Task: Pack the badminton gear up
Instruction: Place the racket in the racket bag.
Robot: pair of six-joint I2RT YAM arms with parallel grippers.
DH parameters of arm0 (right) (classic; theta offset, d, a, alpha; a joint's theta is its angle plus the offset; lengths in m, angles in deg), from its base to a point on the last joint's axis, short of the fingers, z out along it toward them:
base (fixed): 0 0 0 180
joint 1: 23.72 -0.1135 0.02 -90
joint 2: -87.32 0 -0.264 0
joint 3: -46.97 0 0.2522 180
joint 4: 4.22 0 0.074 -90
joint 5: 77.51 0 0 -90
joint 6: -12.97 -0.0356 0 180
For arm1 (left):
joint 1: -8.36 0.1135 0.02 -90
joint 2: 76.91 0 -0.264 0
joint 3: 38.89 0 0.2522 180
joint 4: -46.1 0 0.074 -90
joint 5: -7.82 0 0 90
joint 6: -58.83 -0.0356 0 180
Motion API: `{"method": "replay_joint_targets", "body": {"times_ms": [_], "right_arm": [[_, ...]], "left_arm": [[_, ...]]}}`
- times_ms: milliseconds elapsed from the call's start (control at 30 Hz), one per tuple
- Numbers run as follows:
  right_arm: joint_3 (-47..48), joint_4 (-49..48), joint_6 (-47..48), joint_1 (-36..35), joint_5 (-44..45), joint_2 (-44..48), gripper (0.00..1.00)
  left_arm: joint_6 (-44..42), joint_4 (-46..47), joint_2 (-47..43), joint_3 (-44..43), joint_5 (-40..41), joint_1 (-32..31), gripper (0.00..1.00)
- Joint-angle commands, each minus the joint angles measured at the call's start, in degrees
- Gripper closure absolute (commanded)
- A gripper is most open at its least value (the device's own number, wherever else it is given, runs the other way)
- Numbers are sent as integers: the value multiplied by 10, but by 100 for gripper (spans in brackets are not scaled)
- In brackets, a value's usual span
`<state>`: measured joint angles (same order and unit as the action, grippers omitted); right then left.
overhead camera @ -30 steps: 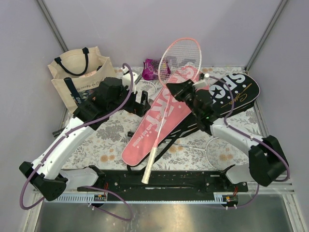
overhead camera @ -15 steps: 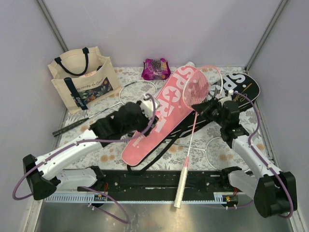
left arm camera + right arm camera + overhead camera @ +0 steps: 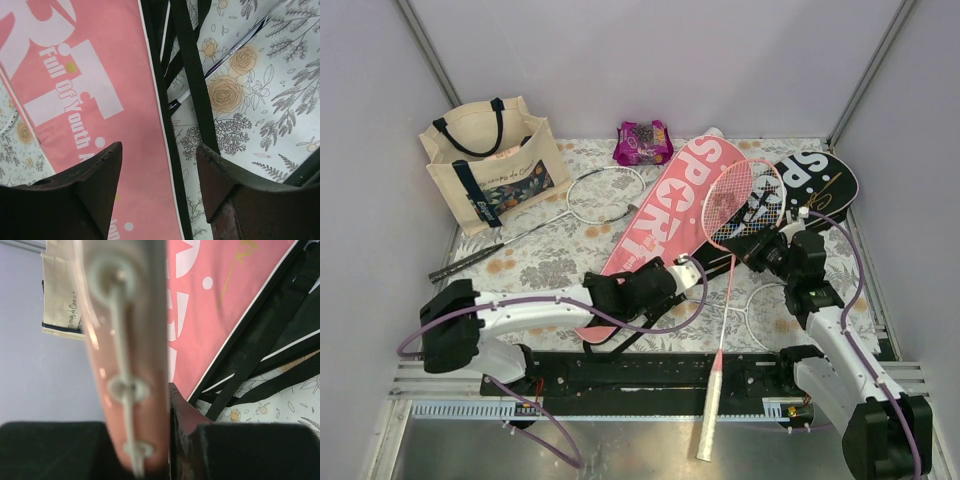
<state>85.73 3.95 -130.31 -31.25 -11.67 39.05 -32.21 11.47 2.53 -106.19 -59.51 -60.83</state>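
Now right end effector (image 3: 760, 250) clamps pink racket (image 3: 740, 205); left end effector (image 3: 157, 152) spread above pink cover (image 3: 75, 75).

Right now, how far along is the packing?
Done: nothing visibly; the pink cover and black cover lie flat, and a white racket lies loose by the tote. In hand: the right gripper is shut on the rim of the pink racket; the left gripper hangs open over the pink cover's edge. Left: rackets into covers.

Pink SPORT cover (image 3: 670, 200), black cover (image 3: 825, 175), pink racket (image 3: 742, 205), floral tablecloth (image 3: 545, 265), cream tote (image 3: 490, 150)
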Motion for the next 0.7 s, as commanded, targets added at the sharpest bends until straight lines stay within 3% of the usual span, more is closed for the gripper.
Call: {"method": "replay_joint_targets", "body": {"times_ms": [0, 200, 400, 567, 667], "right_arm": [[-9, 6, -2, 8, -26, 32, 100], [-24, 21, -9, 12, -16, 71, 100], [-25, 22, -12, 14, -15, 77, 100], [-24, 22, -15, 14, -15, 78, 100], [-25, 22, -17, 14, -11, 83, 100]], "left_arm": [[3, 70, 45, 12, 59, -12, 36], [-17, 101, 99, 26, 96, -15, 43], [-23, 110, 121, 27, 91, -15, 50], [-20, 122, 122, 38, 74, -15, 63], [-14, 128, 120, 43, 55, -15, 64]]}}
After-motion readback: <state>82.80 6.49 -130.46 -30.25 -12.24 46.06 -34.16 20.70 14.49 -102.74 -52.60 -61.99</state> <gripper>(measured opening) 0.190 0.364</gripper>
